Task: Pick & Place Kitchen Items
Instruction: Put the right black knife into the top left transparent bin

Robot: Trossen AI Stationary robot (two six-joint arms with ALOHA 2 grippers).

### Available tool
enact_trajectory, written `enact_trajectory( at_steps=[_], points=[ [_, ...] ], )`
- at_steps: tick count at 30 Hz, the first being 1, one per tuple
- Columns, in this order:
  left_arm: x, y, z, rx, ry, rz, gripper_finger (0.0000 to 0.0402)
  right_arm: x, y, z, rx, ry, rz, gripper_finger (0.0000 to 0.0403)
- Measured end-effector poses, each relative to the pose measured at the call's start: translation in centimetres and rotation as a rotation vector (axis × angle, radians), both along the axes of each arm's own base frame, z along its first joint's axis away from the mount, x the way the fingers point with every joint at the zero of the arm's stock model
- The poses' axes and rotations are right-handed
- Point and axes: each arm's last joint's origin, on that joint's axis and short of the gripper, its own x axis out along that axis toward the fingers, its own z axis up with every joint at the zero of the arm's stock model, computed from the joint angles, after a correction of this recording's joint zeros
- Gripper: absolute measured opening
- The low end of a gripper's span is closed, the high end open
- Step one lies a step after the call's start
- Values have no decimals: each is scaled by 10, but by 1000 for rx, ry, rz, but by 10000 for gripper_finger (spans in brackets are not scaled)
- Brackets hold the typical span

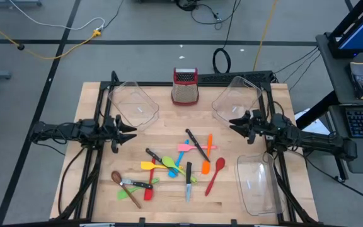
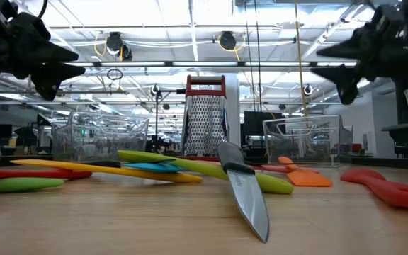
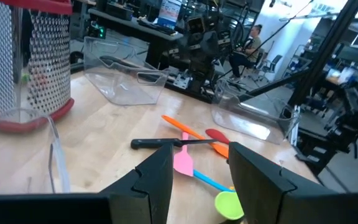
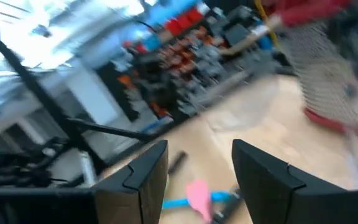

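The kitchen items lie scattered on the wooden table between my arms. Among them are a black-handled knife (image 1: 196,144), a pink spatula (image 1: 184,147), an orange spatula (image 1: 207,162), a red spoon (image 1: 215,174), a second knife (image 1: 188,183), a yellow spatula (image 1: 150,166) and a brown spoon (image 1: 116,178). My left gripper (image 1: 131,132) (image 3: 197,155) hangs open above the table, left of the pile and pointing toward it. My right gripper (image 1: 235,125) (image 4: 197,152) is open too, on the pile's right, also raised. Neither holds anything.
A metal box grater with a red top (image 1: 184,85) stands at the far middle. Clear plastic bins sit at the far left (image 1: 133,103), far right (image 1: 237,98) and near right (image 1: 260,183). In the low view a knife blade (image 2: 250,191) points toward the near edge.
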Motion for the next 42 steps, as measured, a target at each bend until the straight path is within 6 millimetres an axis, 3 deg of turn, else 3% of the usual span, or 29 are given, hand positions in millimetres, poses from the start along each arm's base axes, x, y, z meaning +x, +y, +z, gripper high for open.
enact_trajectory(
  at_steps=[6,42],
  points=[
    [0,0,0,-19,-2,0,157,-2,2,12,-48,-115,40,171],
    [0,1,1,-2,-16,39,157,-1,2,10,-122,-95,47,171]
  ],
)
